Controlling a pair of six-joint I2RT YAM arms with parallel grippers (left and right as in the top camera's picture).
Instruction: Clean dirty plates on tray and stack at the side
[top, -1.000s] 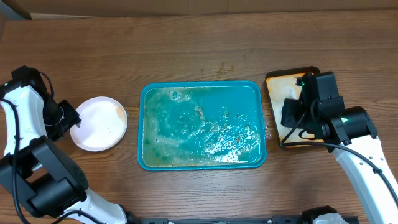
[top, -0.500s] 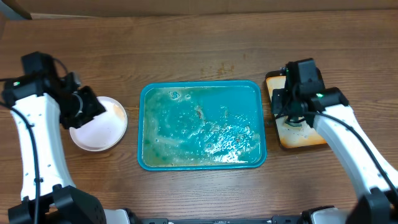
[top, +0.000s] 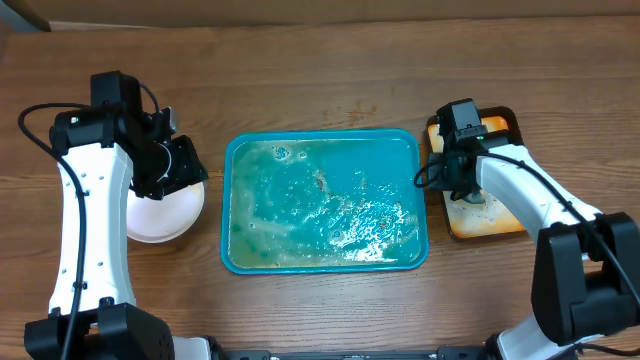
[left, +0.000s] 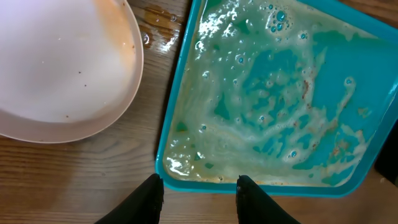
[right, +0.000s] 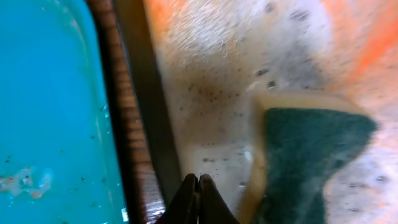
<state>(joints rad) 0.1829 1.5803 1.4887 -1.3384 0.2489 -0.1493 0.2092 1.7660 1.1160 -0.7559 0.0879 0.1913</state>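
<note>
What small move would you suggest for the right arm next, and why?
Probably lift the right gripper clear and pull back: its jaws are shut on nothing, the sponge lies beside it on the orange tray, and the teal tray holds suds but no plates, with a white plate set at its side.

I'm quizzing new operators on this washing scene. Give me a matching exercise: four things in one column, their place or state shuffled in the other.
1. white plate
2. teal tray
3. sponge
4. right gripper

A. covered in suds
B. shut, empty
C. beneath the left arm
D. on the orange tray

Pairs: 1-C, 2-A, 3-D, 4-B.
</note>
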